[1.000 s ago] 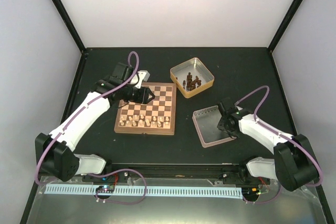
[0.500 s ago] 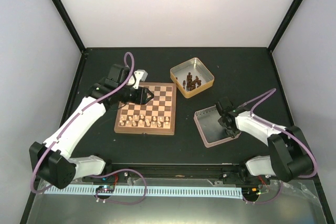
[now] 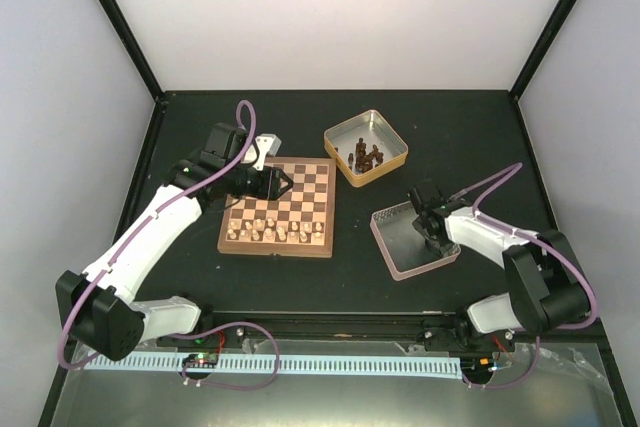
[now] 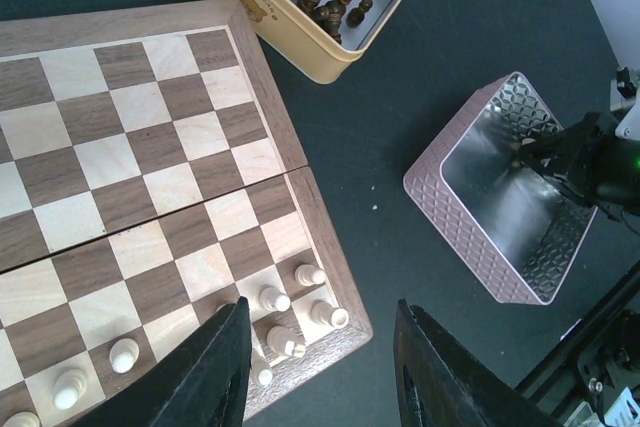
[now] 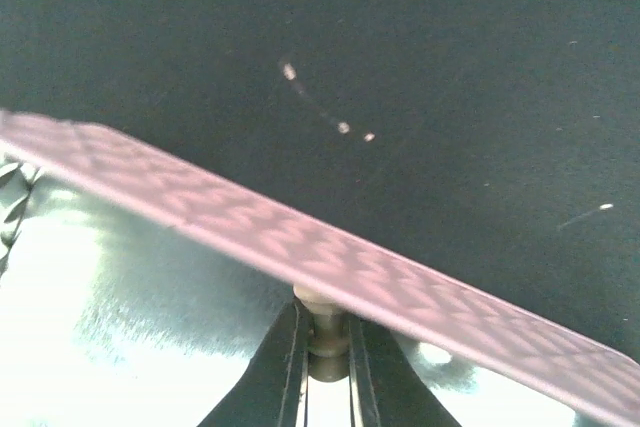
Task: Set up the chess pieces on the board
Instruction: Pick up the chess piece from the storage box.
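Clamping a small chess piece (image 5: 318,309) between their tips, the right fingers (image 5: 275,372) are pressed together low inside the pink tin (image 5: 350,267). Only the pale top of the piece is shown clearly; the rest is shadowed by the fingers. The tin's patterned wall is seen crossing the wrist view just beyond the piece, with the shiny metal floor underneath. Whether the piece is resting on that floor or is lifted off it cannot be told. From above, the pink tin (image 3: 383,245) is placed on the dark desk (image 3: 480,137) to the right of the board (image 3: 300,192), well apart from it.

The left fingers (image 4: 215,377) are held apart with nothing between them, above the board (image 4: 150,147). In the top view they are positioned over its far part. Pale pieces (image 3: 275,233) are lined up in the rows along the board's near edge, and several of them (image 4: 270,299) are seen upright at a corner in the left wrist view.

A yellow tin (image 3: 375,175) is set just beyond the board's far right corner, and dark pieces (image 3: 367,156) are heaped inside it.
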